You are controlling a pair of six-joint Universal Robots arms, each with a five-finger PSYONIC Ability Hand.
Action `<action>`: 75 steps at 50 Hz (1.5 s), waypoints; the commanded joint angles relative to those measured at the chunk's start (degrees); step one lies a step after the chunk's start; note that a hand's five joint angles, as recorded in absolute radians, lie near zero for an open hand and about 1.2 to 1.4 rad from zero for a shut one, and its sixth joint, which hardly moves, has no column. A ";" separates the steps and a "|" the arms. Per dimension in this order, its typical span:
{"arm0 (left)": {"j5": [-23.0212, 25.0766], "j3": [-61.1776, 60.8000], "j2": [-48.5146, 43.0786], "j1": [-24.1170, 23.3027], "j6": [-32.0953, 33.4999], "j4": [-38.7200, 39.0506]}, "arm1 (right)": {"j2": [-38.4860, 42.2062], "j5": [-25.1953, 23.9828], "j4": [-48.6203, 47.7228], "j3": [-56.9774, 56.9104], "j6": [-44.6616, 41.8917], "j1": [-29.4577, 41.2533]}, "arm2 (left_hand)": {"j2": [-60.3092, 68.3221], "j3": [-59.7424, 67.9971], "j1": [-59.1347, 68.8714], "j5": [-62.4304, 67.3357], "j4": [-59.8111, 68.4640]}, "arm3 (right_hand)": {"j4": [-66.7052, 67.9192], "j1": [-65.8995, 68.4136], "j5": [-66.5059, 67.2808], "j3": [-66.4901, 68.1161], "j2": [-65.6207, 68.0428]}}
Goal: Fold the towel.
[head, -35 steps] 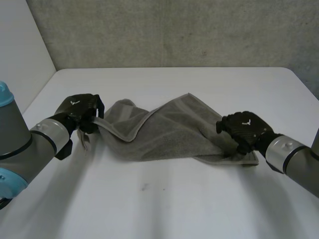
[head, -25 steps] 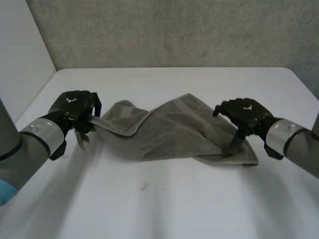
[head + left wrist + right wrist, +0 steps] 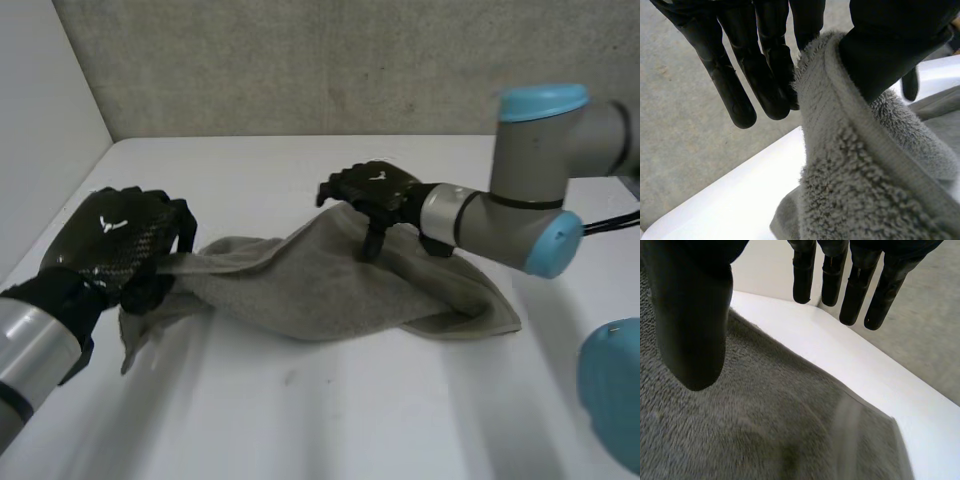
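The grey towel (image 3: 330,285) lies crumpled across the middle of the white table (image 3: 350,420). My left hand (image 3: 115,245) is raised at the towel's left end, and that corner hangs from it. Seen from the left wrist, the thumb (image 3: 890,45) pinches the towel's hem (image 3: 840,115) against the fingers (image 3: 765,75). My right hand (image 3: 375,190) hovers over the towel's far edge near the middle, fingers spread and thumb pointing down at the cloth. From the right wrist, the thumb (image 3: 690,315) and fingers (image 3: 840,275) stand apart above the towel (image 3: 765,430), holding nothing.
A grey concrete wall runs behind the table and a white wall (image 3: 40,120) stands at the left. My right arm (image 3: 530,200) reaches in across the back right. The towel's right end (image 3: 490,315) rests flat on the table.
My right hand has let go of the towel's right end and moved left and back to its far edge. My left hand has lifted the left end and drawn it nearer.
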 commanded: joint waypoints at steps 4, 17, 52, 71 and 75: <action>-0.08 -3.74 5.69 -1.88 0.15 -1.31 | 10.37 -3.92 2.58 -10.43 0.08 7.03 | 10.22 10.31 11.66 10.98 10.21 | -3.62 -3.71 -1.27 -5.59 -5.40; 0.01 -4.62 8.42 -1.88 0.15 -3.77 | 14.42 -5.42 1.88 -13.25 -0.01 10.82 | 10.22 10.31 11.66 10.98 10.21 | 6.31 6.21 8.66 4.33 4.53; -1.14 8.65 -11.53 0.58 -0.64 8.45 | -33.17 9.87 -3.12 22.92 -8.62 -1.74 | 10.22 10.31 11.66 10.98 10.21 | 58.56 58.47 60.91 56.58 56.78; -0.70 8.91 -12.32 -1.00 -3.11 8.09 | -42.11 20.93 4.51 45.99 -25.83 3.69 | 10.22 10.31 11.66 10.98 10.21 | 58.56 58.47 60.91 56.58 56.78; -0.61 9.35 -15.49 -0.92 -2.84 7.92 | -37.96 25.08 4.60 45.02 -29.54 6.43 | 10.22 10.31 11.66 10.98 10.21 | 58.56 58.47 60.91 56.58 56.78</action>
